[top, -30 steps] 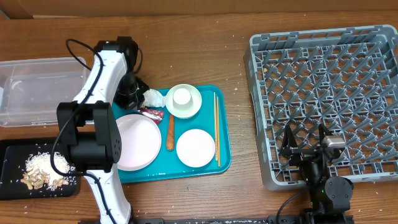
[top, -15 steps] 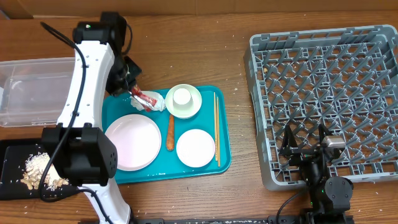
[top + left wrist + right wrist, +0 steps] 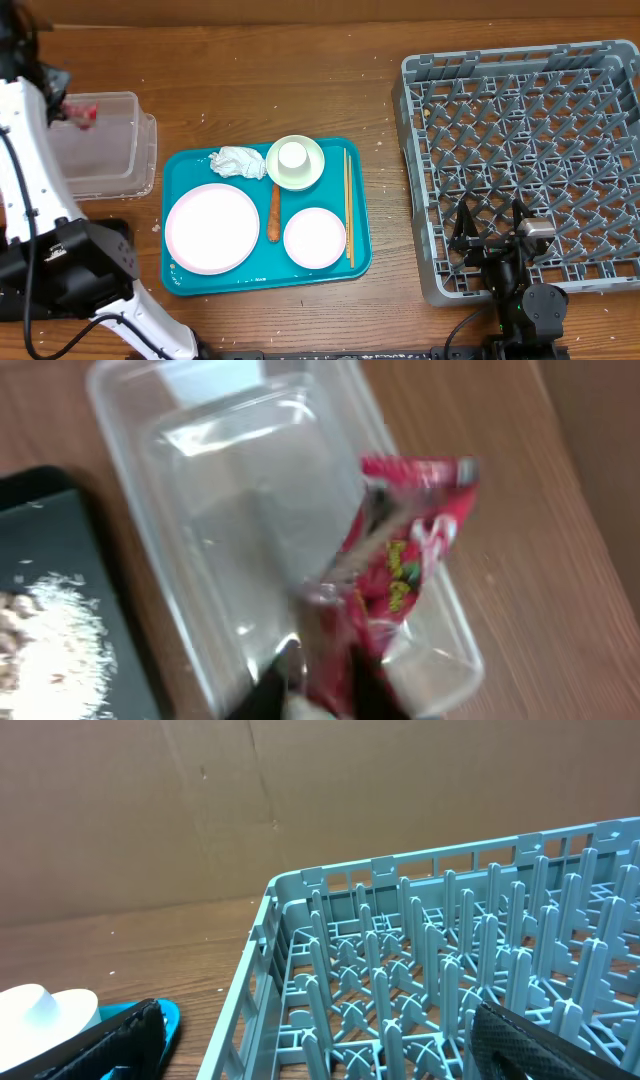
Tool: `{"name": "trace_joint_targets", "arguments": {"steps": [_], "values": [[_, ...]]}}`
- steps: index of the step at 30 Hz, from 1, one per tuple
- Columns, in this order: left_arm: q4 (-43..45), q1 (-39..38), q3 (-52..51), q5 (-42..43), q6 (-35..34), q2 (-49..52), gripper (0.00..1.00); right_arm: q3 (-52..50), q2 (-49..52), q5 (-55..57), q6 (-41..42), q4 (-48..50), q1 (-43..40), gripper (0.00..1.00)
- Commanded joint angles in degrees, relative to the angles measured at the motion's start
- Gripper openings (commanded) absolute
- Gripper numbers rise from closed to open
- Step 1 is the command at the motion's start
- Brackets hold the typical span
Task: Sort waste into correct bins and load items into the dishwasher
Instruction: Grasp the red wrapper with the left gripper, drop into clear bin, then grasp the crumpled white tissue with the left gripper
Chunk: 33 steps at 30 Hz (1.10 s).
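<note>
My left gripper [image 3: 76, 110] is starting to open to release the small red shiny wrapper [image 3: 410, 555] above the clear plastic tub [image 3: 112, 150], which also shows in the left wrist view [image 3: 220, 490]. The black tray [image 3: 40, 550] with rice scraps [image 3: 45, 645] lies beside the tub. On the teal tray [image 3: 355, 262] are the crumpled tissue [image 3: 238, 162], carrot [image 3: 274, 212], large plate [image 3: 212, 228], small plate [image 3: 314, 238], and a bowl [image 3: 312, 172] with the cup [image 3: 292, 156] in it. My right gripper [image 3: 490, 226] is open and empty at the front of the grey dish rack [image 3: 530, 130].
A pair of wooden chopsticks [image 3: 348, 205] lies along the teal tray's right side. The left arm's white links and black base fill the table's left edge in the overhead view. A brown cardboard wall [image 3: 200, 800] stands behind the table.
My left arm has swung left from the teal tray with the red wrapper in its grip and is now over the clear tub. The right arm has not moved.
</note>
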Motion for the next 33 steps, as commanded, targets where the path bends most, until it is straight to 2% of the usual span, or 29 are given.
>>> {"name": "trace_joint_targets", "arguments": {"steps": [1,4,7,8,10,12,15,16,18,21,23,30,32,33], "values": [[-1.57,2.32,0.68,-0.55,0.44,-1.38,1.0,-0.59,-0.5,0.37,-0.24,0.33,0.46,1.0],[-4.83,2.91,0.68,5.33,2.54,-1.38,1.0,-0.59,-0.5,0.37,-0.24,0.33,0.46,1.0],[-7.1,2.47,0.68,25.81,13.35,-1.38,1.0,-0.59,-0.5,0.37,-0.24,0.33,0.46,1.0],[-7.17,1.86,0.68,37.13,16.74,-1.38,1.0,-0.59,-0.5,0.37,-0.24,0.33,0.46,1.0],[-8.74,-0.94,0.68,47.93,18.45,-1.38,1.0,-0.59,-0.5,0.37,-0.24,0.33,0.46,1.0],[-11.8,-4.13,0.59,45.16,18.45,-1.38,1.0,-0.59,-0.5,0.37,-0.24,0.33,0.46,1.0],[-16.06,-9.46,-0.42,35.26,17.75,-1.38,1.0,-0.59,-0.5,0.37,-0.24,0.33,0.46,1.0],[-17.18,-12.59,-1.66,31.17,15.63,-1.38,1.0,-0.59,-0.5,0.37,-0.24,0.33,0.46,1.0],[-15.32,-17.88,-5.01,29.79,12.68,-1.38,1.0,-0.59,-0.5,0.37,-0.24,0.33,0.46,1.0],[-10.12,-22.71,-10.54,28.3,8.85,-1.38,0.9,-0.59,-0.5,0.37,-0.24,0.33,0.46,1.0],[-7.26,-24.13,-14.08,26.93,6.47,-1.38,0.87,-0.59,-0.5,0.37,-0.24,0.33,0.46,1.0],[0.94,-24.37,-27.02,22.29,4.22,-0.61,0.85,-0.59,-0.5,0.37,-0.24,0.33,0.46,1.0],[3.08,-24.37,-29.62,22.18,2.99,-0.55,0.82,-0.59,-0.5,0.37,-0.24,0.33,0.46,1.0],[4.74,-24.37,-31.23,22.14,2.25,-0.55,0.76,-0.59,-0.5,0.37,-0.24,0.33,0.46,1.0]]}}
